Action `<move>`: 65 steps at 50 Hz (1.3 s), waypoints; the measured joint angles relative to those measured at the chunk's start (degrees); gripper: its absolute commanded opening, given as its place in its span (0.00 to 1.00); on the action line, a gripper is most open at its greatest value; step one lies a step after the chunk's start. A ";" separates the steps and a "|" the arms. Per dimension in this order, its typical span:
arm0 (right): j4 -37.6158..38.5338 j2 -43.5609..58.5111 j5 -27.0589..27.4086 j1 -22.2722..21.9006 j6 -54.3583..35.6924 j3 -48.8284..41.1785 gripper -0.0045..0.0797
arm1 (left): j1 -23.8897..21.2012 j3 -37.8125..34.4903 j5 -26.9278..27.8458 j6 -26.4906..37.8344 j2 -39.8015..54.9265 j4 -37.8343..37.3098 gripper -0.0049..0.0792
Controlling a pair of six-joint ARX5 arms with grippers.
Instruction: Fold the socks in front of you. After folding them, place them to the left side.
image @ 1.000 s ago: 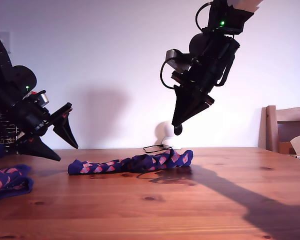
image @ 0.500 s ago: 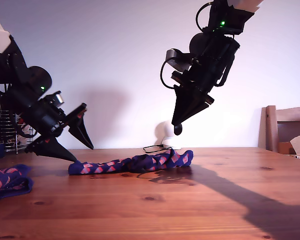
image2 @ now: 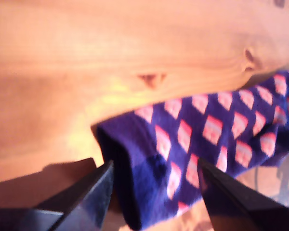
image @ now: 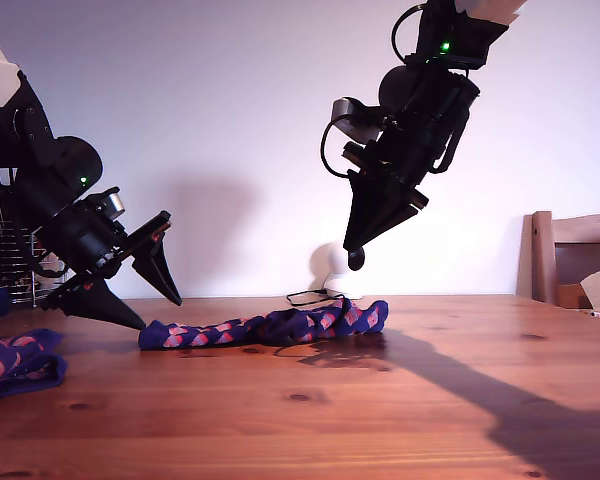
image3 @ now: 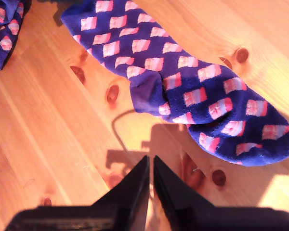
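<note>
One sock [image: 265, 327] lies stretched out on the table [image: 380, 410]. The other sock [image: 15, 365] is bunched at the exterior view's left edge. My first gripper [image: 145, 295] is low at the stretched sock's cuff end, fingers apart around it. My second gripper [image: 358, 255] hangs high above the toe end, fingers together.

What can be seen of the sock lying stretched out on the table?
The sock is navy-purple knit with pink-red blocks and a plain heel patch. It lies flat, unfolded, across the wooden table, toe toward the exterior view's right. My first gripper is open at its cuff end, jaws either side of the edge; contact is unclear. My second gripper hangs shut above the toe, not touching.
</note>
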 measured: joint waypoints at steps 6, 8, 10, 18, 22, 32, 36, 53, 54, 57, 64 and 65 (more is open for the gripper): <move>0.00 0.00 0.00 0.00 0.00 0.00 0.04 | -0.15 0.00 0.81 -0.02 0.00 0.39 0.65; 0.00 0.00 0.00 0.00 0.00 0.00 0.04 | -0.24 0.00 1.07 -0.15 0.00 0.42 0.65; 0.00 0.00 0.00 0.00 0.00 0.00 0.04 | -0.39 0.00 1.20 -0.31 0.00 0.42 0.65; 0.00 0.00 0.00 0.00 0.00 0.00 0.04 | -1.22 0.00 1.27 -0.98 0.00 0.39 0.65; 0.00 0.00 0.00 0.00 0.00 0.00 0.04 | -1.62 0.00 1.25 -1.31 0.00 0.37 0.65; 0.00 0.00 0.02 0.00 0.00 0.00 0.04 | -1.99 0.00 1.27 -1.33 0.04 -0.63 0.62; -0.02 0.00 0.00 0.00 0.00 0.00 0.04 | -2.03 0.00 1.22 -1.27 0.22 -1.73 0.61; 0.00 0.00 0.02 0.00 0.00 0.00 0.04 | -2.43 0.00 0.22 -0.07 0.96 -0.52 0.11; 0.00 0.00 0.02 0.00 0.00 0.00 0.04 | -2.47 0.00 0.22 0.00 0.96 -0.07 0.04; 0.00 0.00 0.02 0.00 0.00 0.00 0.04 | -2.64 0.00 0.31 0.59 0.96 1.36 0.03; -0.70 0.00 0.11 0.00 0.00 0.00 0.04 | -3.02 0.00 1.88 1.97 0.96 1.99 0.03; -0.83 0.00 0.24 0.00 0.00 0.00 0.04 | -3.02 0.00 2.40 1.99 0.96 1.81 0.03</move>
